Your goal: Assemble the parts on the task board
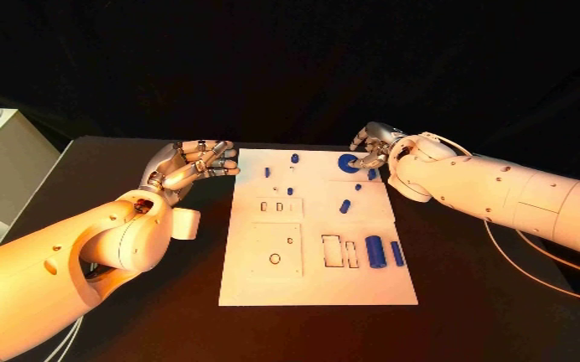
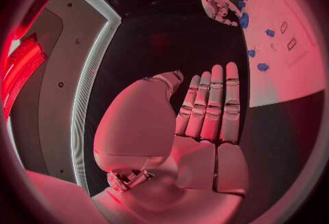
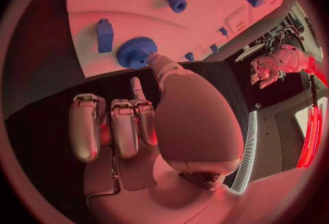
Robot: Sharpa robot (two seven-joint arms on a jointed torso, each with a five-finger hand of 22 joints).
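The left hand [image 1: 194, 163] hovers just off the far-left corner of the task board [image 1: 317, 291], holding nothing; its fingers lie straight and close together in the left wrist view, with the board's far-edge parts well ahead of its fingertips. Across from it, the blue parts are scattered over the white plate: small pegs [image 1: 294, 158] near the far edge, a short pin [image 1: 344, 206] around the middle, and two longer cylinders [image 1: 375, 251] lying side by side toward the right. At the far right corner the right hand [image 1: 377, 144] is at the blue gear [image 1: 348, 162], one fingertip touching its toothed rim in the right wrist view while the other fingers stay curled back; whether it actually grips the gear I cannot tell. A small blue block [image 3: 105, 35] sits just beside the gear. The step in hand looks like seating or picking up this gear, and the next move probably calls for a firmer pinch and a careful lift or press. All this rests on a black table [image 1: 484, 295], with only darkness beyond it.
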